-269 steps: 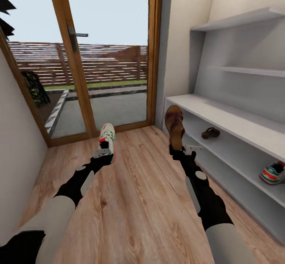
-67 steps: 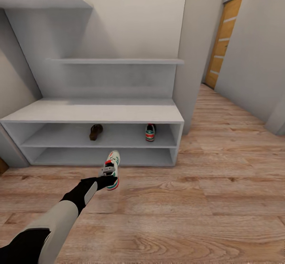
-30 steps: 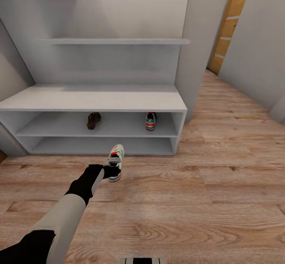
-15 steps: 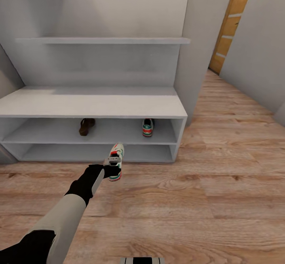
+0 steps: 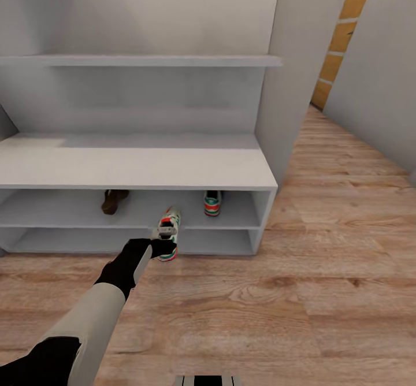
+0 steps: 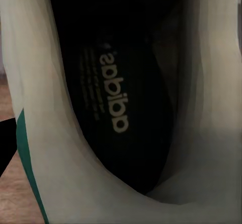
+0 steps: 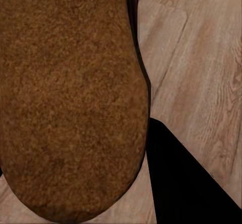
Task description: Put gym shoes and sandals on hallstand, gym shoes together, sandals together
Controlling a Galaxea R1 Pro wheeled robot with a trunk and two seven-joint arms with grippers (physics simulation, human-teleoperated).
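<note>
The rack [image 5: 138, 166] fills more of the head view than half a second ago, and sits lower and nearer in frame; the whole picture has shifted, so the base or head has advanced, not the furniture. The held sneaker [image 5: 169, 234], whose toe a second ago showed against the lower shelf, now overlaps the front edge of the rack's shelves.

The left gripper [image 5: 164, 235] pinches that sneaker at its collar, toe pointing toward the rack. The left wrist view looks down into the dark insole with its printed logo [image 6: 112, 90], so the hold is at the shoe's opening.

The second sneaker [image 5: 212, 202] already stands on the upper open shelf, right of centre. One sandal [image 5: 114, 200] lies on the same shelf, well to its left.

The right wrist view shows the tan footbed of the other sandal [image 7: 70, 98] close up, floor planks behind it. Judged held in the right gripper, though its fingers are hidden, so the grip cannot be confirmed.

Judgement: half of each pair is racked. The approach brings the held sneaker within reach of the shelf. It should go just beside the racked sneaker, and the carried sandal beside its mate at the left.
</note>
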